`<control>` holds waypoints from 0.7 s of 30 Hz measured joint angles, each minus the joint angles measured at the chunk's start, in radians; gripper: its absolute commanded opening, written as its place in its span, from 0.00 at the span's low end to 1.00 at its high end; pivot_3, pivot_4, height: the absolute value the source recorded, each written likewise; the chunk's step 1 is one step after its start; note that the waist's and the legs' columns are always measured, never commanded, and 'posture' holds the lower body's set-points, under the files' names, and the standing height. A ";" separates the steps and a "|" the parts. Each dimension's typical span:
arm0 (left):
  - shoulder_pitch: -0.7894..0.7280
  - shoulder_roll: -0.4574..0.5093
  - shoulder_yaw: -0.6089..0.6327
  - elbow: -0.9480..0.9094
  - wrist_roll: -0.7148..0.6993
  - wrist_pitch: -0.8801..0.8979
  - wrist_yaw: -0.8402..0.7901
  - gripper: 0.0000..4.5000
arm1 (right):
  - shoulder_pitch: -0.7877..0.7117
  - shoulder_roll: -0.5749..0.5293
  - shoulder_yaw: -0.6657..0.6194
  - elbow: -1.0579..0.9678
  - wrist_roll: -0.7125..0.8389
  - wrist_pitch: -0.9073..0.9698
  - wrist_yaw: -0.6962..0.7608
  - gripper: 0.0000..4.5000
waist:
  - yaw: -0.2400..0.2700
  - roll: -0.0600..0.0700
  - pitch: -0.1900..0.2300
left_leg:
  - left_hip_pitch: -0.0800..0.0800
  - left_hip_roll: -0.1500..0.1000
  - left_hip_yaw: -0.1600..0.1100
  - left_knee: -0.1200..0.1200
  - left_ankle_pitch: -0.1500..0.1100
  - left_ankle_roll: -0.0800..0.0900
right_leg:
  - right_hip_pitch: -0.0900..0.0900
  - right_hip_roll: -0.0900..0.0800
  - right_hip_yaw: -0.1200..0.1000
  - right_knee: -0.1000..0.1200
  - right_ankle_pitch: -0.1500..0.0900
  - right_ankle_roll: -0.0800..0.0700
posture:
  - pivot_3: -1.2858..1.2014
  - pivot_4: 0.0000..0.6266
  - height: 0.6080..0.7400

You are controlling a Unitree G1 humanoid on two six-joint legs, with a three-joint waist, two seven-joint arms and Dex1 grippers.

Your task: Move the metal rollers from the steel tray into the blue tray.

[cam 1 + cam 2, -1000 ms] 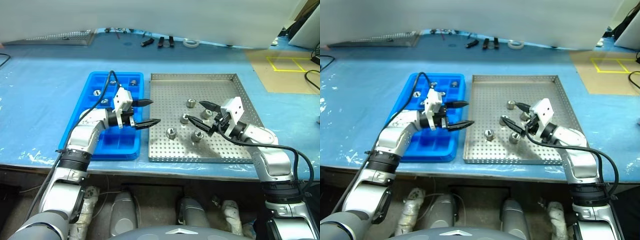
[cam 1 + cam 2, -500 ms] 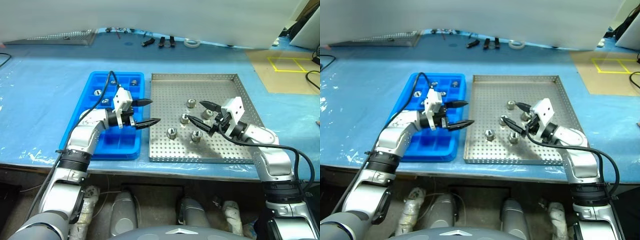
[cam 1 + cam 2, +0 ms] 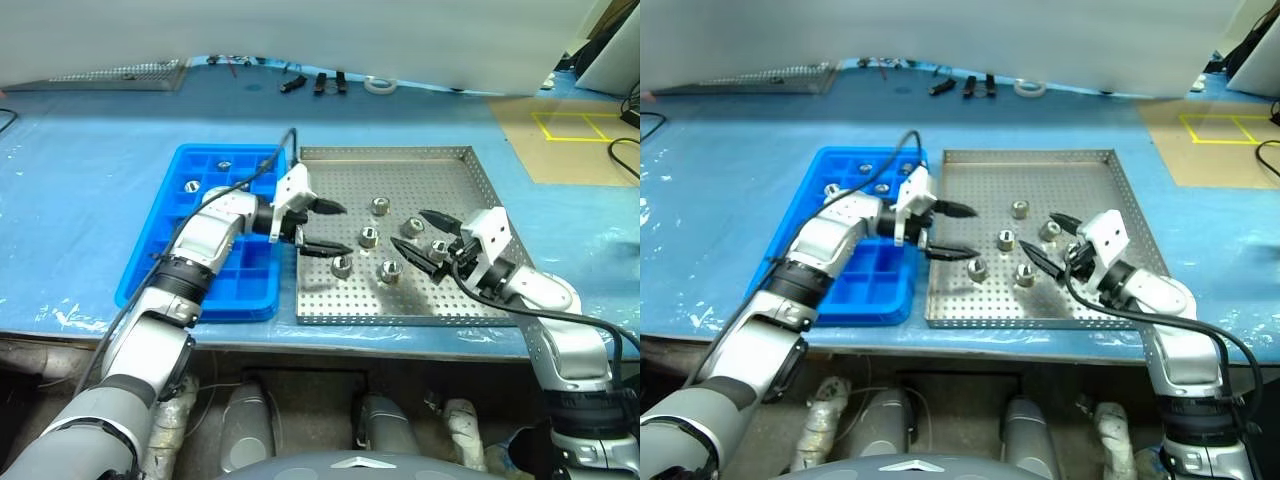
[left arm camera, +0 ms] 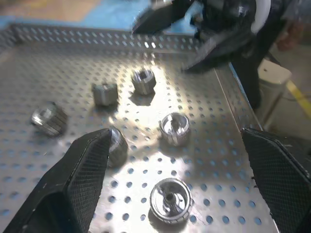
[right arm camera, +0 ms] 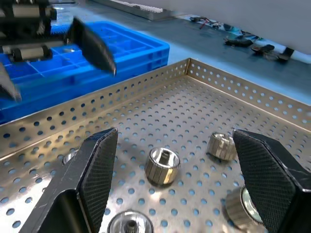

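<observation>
Rollers are looking like solid metal: small, stiff, dense for their size, and smooth on the ends, so they are likely slipping or rolling if pinched off-centre. The ribbed side wall is looking like the best bet for a pinch, fingers straddling the barrel across its width. Six metal rollers [image 3: 368,236] are sitting loose on the steel tray [image 3: 460,305], clustered mid-tray, most standing on end, each a short shiny silver cylinder with fine ribbing round the side and a dark centre hole. A few more are already sitting in the far compartments of the blue tray [image 3: 148,280], which is lying just beside the steel tray on its left. Left gripper [image 3: 329,229] is reaching in over the steel tray's left side, fingers spread wide and holding nothing, nearest the roller at the front of the group [image 3: 341,266]. Right gripper [image 3: 421,233] is hovering over the right of the cluster, fingers also spread and empty. Neither is touching a roller.
</observation>
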 measured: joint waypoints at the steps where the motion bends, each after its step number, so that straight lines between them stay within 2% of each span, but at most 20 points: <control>1: -0.021 -0.007 -0.018 0.045 0.027 -0.017 -0.015 1.00 | 0.022 0.008 -0.001 -0.022 0.000 0.004 -0.018 0.88 | -0.004 0.000 0.000 | 0.000 0.000 0.000 0.000 0.000 0.000 | 0.000 0.000 0.000 0.000 0.000 0.000 | 0.41 0.24 1.00; 11: -0.130 -0.065 -0.081 0.328 0.192 -0.137 -0.050 1.00 | 0.151 0.043 -0.010 -0.142 0.000 0.017 -0.129 0.88 | -0.029 0.000 0.000 | 0.000 -0.001 0.000 0.000 0.000 0.000 | 0.000 0.000 0.000 -0.002 0.000 0.000 | 0.38 0.24 1.00; 21: -0.136 -0.107 -0.081 0.423 0.270 -0.220 -0.013 1.00 | 0.176 0.056 -0.010 -0.166 -0.009 0.017 -0.181 0.88 | -0.035 0.000 0.000 | 0.000 -0.001 0.000 0.000 0.000 0.001 | 0.000 0.000 0.000 -0.002 0.000 0.000 | 0.38 0.24 1.00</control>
